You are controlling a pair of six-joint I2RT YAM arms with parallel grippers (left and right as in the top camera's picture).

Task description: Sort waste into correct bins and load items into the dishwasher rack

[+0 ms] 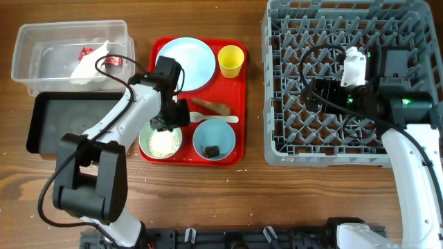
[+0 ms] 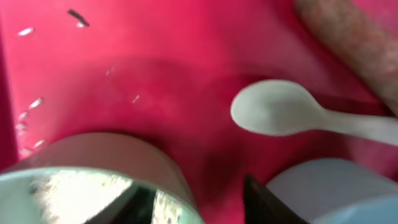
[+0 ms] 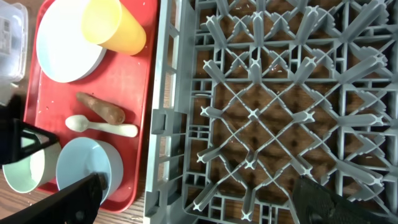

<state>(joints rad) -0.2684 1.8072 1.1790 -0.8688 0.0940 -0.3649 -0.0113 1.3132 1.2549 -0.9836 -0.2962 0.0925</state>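
left tool (image 2: 198, 202) astride mint bowl (image 2: 93, 155) rim | blue bowl (image 2: 336, 180) just beside

Brown wooden table (image 1: 228, 200), streaky grain running left to right, even soft light

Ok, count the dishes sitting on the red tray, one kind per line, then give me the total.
Plates: 1, the pale blue plate
Cups: 1, the yellow cup
Bowls: 2, the mint-green bowl and the light blue bowl
Spoons: 1, the white spoon
Total: 5
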